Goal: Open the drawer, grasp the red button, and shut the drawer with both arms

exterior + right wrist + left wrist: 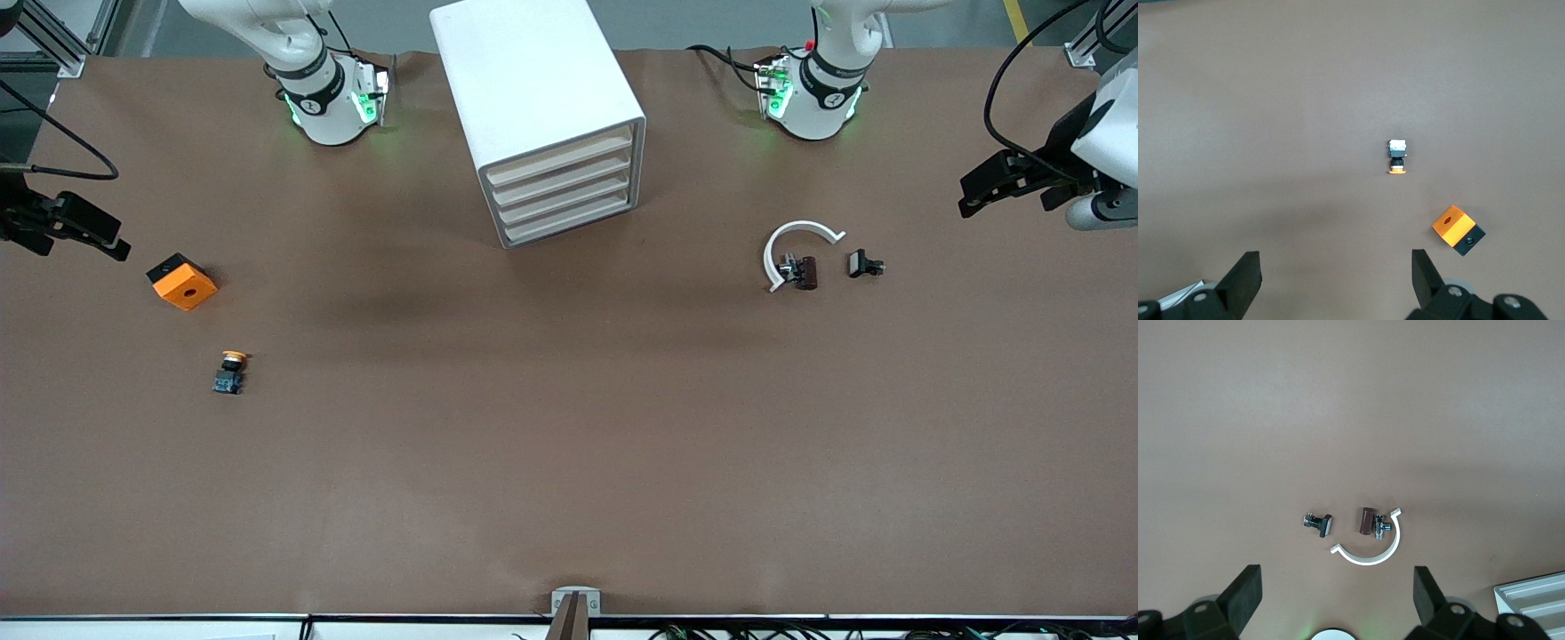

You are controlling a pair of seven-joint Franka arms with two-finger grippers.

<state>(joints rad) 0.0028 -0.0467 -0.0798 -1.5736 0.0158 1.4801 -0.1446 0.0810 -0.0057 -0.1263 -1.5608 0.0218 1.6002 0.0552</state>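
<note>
The white drawer cabinet (540,98) stands at the middle of the table between the two arm bases, and all its drawers (564,191) are shut. A corner of it shows in the left wrist view (1535,601). The red-capped button is hidden or out of view. My left gripper (976,196) is open and empty, up over the left arm's end of the table; its wrist view (1337,573) looks down on small parts. My right gripper (105,240) is open and empty, over the right arm's end of the table (1335,256).
An orange cube with a hole (182,282) (1458,229) and a yellow-orange capped button (231,372) (1397,157) lie toward the right arm's end. A white C-shaped clip (794,242) (1375,555), a brown part (806,272) and a small black part (864,264) lie toward the left arm's end.
</note>
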